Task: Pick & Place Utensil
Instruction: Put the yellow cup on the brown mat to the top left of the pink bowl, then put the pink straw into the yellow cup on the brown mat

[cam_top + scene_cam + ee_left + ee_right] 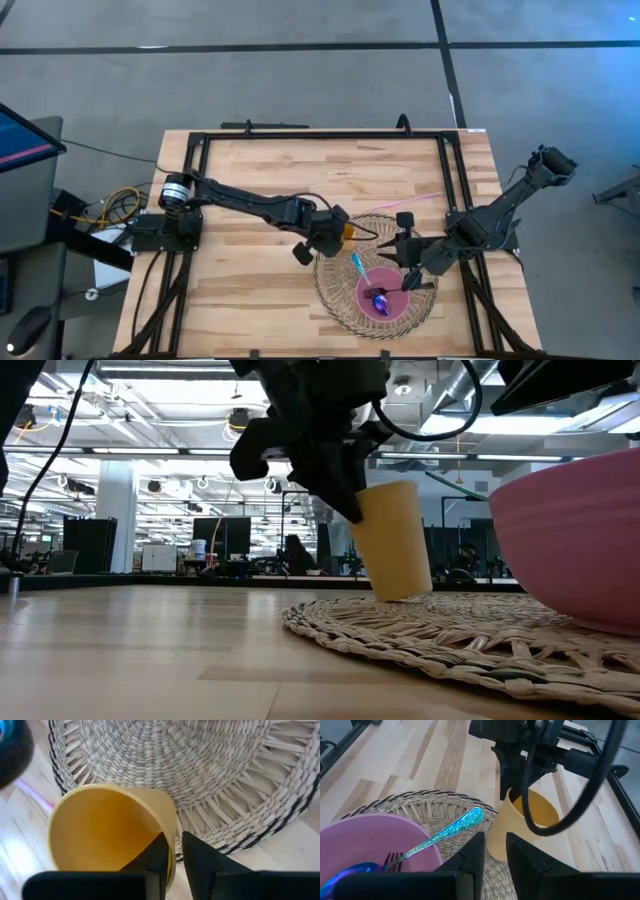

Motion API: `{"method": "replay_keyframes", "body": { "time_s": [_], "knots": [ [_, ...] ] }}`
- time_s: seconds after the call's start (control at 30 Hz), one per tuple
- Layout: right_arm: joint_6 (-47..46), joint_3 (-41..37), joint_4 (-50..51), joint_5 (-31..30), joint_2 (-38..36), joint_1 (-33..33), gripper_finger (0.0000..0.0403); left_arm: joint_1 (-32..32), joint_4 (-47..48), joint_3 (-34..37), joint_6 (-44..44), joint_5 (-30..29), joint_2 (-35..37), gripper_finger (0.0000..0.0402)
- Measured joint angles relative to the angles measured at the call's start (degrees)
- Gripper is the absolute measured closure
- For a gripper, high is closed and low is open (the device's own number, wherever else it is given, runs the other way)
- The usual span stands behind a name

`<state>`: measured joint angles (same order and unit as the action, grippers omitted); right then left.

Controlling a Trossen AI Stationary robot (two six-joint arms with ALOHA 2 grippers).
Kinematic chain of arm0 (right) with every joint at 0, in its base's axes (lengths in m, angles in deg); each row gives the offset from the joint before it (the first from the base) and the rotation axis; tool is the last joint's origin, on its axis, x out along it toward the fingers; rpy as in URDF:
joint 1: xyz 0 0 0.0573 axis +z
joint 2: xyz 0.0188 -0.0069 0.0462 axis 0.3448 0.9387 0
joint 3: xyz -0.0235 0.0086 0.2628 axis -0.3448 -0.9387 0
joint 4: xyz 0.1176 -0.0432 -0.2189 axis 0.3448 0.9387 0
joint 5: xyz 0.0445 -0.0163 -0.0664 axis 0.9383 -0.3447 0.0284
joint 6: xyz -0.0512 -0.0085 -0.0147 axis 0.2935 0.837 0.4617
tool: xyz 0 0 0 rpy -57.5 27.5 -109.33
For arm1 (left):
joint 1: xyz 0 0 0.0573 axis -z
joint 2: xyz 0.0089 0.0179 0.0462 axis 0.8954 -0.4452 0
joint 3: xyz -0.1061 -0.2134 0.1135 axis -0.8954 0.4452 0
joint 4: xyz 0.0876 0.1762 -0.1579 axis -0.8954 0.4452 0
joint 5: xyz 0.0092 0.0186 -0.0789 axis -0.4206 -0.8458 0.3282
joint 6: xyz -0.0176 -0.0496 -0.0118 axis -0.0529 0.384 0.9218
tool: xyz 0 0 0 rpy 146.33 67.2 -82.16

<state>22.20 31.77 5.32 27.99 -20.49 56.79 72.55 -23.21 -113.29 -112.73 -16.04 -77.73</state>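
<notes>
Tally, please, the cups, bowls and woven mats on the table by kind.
Yellow cup: 1
Pink bowl: 1
Woven mat: 1
Total: 3

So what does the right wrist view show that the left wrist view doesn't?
Only the right wrist view shows the pink plastic bowl holding an iridescent blue metal spoon. Both wrist views show the left claw shut on the rim of the yellow paper cup and part of the cup's inside. Both show that cup and the round woven straw placemat.
</notes>
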Motion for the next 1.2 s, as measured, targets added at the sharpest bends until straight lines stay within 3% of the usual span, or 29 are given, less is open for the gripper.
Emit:
{"method": "replay_keyframes", "body": {
  "time_s": [0.33, 0.63, 0.9, 1.2],
  "knots": [
    [0.00, 0.00, -0.02, -0.02, 0.00, 0.00, 0.0331, 0.69, -6.18, 0.02, 0.02, 0.02, 0.38, 0.0284],
    [-0.05, 0.00, 0.06, -0.02, 0.00, -1.12, 0.0331, 5.11, -7.92, 0.04, 3.28, 0.18, 3.98, 0.0245],
    [-8.87, 0.00, 7.12, -1.40, -0.15, -5.99, 0.0331, 7.02, -7.73, 0.04, 16.84, 0.00, 11.33, 0.0252],
    [-24.69, 0.00, 24.90, -1.01, -0.15, -11.01, 0.0331, 7.07, 0.41, 0.04, 22.19, -1.83, 21.25, 0.0279]
  ]
}}
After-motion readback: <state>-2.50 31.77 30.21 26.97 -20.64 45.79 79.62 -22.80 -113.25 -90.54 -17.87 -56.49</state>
